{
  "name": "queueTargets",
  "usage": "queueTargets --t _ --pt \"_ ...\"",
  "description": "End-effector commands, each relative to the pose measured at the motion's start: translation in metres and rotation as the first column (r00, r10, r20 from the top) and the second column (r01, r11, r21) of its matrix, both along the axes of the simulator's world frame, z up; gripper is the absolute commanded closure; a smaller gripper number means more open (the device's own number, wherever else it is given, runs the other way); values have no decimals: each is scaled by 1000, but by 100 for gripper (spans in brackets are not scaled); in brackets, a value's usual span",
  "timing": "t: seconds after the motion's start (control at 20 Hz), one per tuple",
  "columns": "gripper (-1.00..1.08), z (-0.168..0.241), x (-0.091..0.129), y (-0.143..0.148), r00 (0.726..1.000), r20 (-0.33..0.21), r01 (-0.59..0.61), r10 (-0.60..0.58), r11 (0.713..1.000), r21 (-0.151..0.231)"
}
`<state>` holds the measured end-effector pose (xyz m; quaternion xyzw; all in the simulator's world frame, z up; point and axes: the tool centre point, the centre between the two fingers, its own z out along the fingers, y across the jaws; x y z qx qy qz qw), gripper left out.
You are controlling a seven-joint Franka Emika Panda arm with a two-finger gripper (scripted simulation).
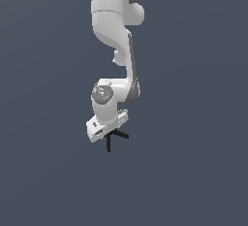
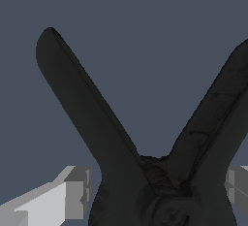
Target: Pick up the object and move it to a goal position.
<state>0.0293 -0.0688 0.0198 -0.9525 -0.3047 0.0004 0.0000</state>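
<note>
The black spring clamp (image 2: 145, 171) fills the wrist view, its two thin handles splayed in a V away from the camera. Its rounded jaw and red tip are hidden. My gripper (image 2: 157, 193) stands around the clamp's pivot part. The grey fingers (image 2: 72, 191) press against its two sides, so it is shut on the clamp. In the exterior view the white hand (image 1: 106, 122) points down, and the clamp's handles (image 1: 114, 137) stick out below it as thin black bars.
A plain dark grey-blue surface (image 1: 193, 171) surrounds the arm in both views. No other objects or edges show. The white arm (image 1: 114, 31) reaches down from the top of the exterior view.
</note>
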Motion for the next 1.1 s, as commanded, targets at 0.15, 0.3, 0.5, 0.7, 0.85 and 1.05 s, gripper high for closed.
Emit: queueTargets --t 0.15,0.3,0.5,0.7,0.85,1.05 --pt "108 10 0 5 1000 1 0 0 1000 0" --pt "108 23 0 12 1000 1 0 0 1000 0" --pt "108 49 -1 26 1000 1 0 0 1000 -1" --pt "108 85 -2 46 1000 1 0 0 1000 -1" --pt "108 117 -2 64 1000 1 -1 1 1000 -1" --pt "108 161 -2 87 1000 1 -1 1 1000 -1"
